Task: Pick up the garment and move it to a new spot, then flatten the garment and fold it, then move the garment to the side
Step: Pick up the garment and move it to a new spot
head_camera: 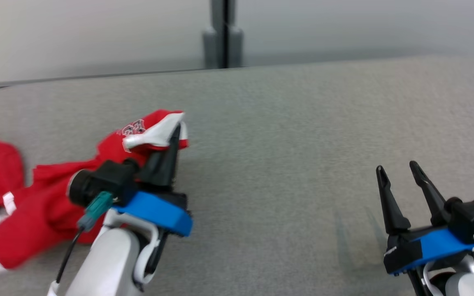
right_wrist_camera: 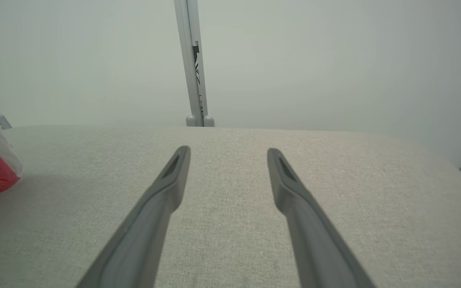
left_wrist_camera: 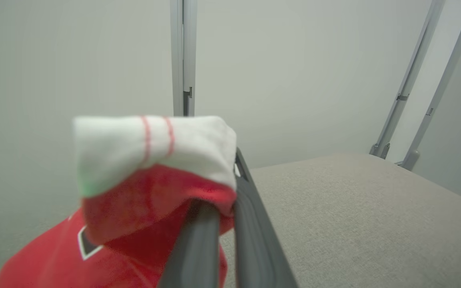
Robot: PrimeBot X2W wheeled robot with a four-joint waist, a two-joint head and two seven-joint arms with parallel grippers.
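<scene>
Left jaws clamped on the garment (head_camera: pixel 43 213), right jaws wide apart; I'd lift high so cloth clears the tabletop (head_camera: pixel 286 123).

Left pincer (head_camera: pixel 175 130) closed, right pincer (head_camera: pixel 396 166) spread

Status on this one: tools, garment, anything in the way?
Left tool shut on red garment, at its white-trimmed edge. Right tool open, holding nothing, over grey table. No obstruction seen.
</scene>
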